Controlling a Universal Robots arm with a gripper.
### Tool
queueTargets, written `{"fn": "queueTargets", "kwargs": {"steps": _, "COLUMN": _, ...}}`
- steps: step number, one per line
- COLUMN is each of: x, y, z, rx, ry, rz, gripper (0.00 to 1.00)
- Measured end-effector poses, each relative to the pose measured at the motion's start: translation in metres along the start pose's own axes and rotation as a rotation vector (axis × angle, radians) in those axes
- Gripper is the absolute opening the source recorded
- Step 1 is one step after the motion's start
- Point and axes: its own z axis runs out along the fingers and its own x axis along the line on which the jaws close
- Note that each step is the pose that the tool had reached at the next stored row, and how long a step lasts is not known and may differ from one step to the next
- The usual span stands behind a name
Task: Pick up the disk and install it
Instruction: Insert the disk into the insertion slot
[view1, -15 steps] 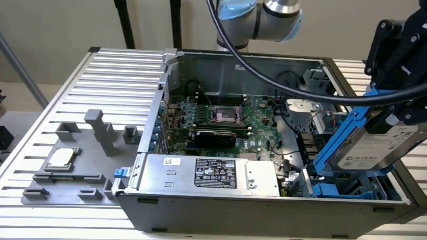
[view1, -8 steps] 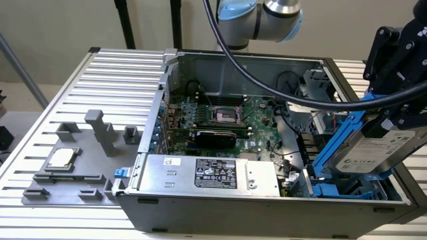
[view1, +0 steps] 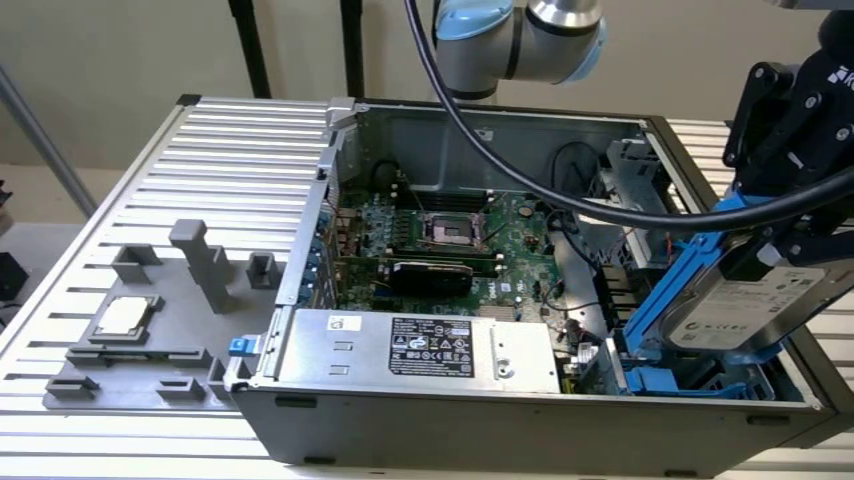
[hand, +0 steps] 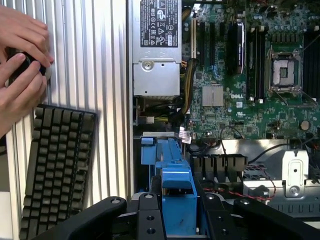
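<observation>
The fingers (view1: 798, 222) are clamped part-way closed on the disk (view1: 747, 300), pressing on its blue rails. In the wrist view the two black fingers (hand: 148, 219) sit on either side of the disk's (hand: 177, 197) blue edge, which is seen end-on.

The disk hangs above the front corner of the case (view1: 534, 440), on the exterior view's right. Its long axis is steeply tilted: the upper end leans toward the exterior view's right, up at the fingers, and the lower end points down into the case. The silver face with the white label is turned toward the exterior camera. Its lower end is near the blue bay (view1: 681, 382); I cannot tell whether they touch.

A black cable (view1: 561, 195) sweeps from the arm across the open case. Inside the case lie the board (view1: 441, 235) and, along the front wall, the silver power supply (view1: 427, 350).

The case stands on a slatted metal bench (view1: 240, 140). On the exterior view's left a grey fixture (view1: 134, 355) holds a small square chip (view1: 123, 318).

The wrist view also shows a keyboard (hand: 57, 165) on the bench and a person's hands (hand: 20, 65) around a small dark object.
</observation>
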Motion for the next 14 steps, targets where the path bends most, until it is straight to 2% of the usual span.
{"fn": "queueTargets", "kwargs": {"steps": 14, "x": 0.0002, "y": -0.0011, "z": 0.0068, "rx": -0.0009, "ry": 0.0004, "rz": -0.022, "gripper": 0.33}}
